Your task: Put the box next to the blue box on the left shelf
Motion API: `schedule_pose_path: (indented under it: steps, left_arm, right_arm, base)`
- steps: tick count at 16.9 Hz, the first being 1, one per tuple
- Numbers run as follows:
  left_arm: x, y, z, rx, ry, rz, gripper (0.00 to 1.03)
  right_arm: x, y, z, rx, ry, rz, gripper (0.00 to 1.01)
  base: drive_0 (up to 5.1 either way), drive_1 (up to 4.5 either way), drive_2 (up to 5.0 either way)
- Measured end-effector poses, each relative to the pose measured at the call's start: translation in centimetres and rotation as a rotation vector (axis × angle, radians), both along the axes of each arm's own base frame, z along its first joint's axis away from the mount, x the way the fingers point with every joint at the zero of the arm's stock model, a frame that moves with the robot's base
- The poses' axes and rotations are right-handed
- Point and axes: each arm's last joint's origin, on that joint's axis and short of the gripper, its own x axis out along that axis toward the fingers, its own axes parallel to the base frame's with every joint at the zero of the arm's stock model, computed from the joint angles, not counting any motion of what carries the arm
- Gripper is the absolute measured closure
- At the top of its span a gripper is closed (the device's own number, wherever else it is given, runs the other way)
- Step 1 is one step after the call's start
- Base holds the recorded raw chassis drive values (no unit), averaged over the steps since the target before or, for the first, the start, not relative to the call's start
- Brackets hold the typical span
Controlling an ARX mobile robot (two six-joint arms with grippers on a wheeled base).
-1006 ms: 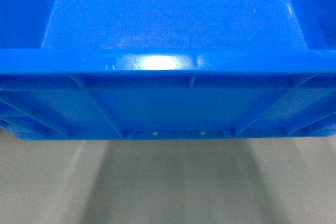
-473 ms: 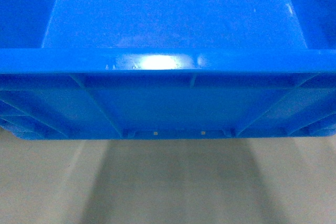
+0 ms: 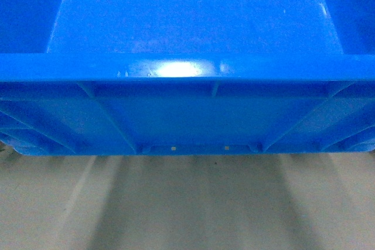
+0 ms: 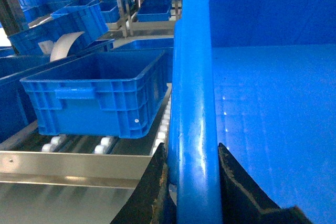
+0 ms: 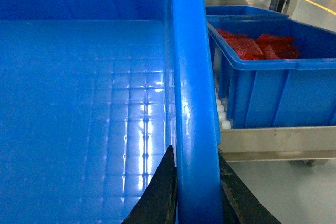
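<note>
Both grippers are clamping the box [image 3: 193,21] by opposite side rims, left gripper [image 4: 191,169] & right gripper [image 5: 195,174] w/ jaws astride each rim, so it's hanging level, carried between the arms. It's sitting just short of the shelf [image 4: 105,142], beside the blue box [image 4: 97,93], prob. lined up to slide onto the rollers.

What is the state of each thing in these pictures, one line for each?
box: held up by both side rims, empty.
left gripper: shut on the box rim.
right gripper: shut on the box rim.
blue crate: resting on the left shelf, looks empty.
crate with red packs: resting on rollers, partly filled.
</note>
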Motion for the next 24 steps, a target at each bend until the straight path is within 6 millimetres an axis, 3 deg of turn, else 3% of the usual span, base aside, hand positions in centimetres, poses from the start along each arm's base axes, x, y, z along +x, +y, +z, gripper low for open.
schedule_pose_path:
  steps: [24]
  left_arm:
    - [0.00,0.00,-0.01,0.000,0.001,0.001,0.86]
  right_arm:
    - [0.00,0.00,-0.01,0.001,0.001,0.001,0.91]
  base:
    - [0.0,4.32,-4.3]
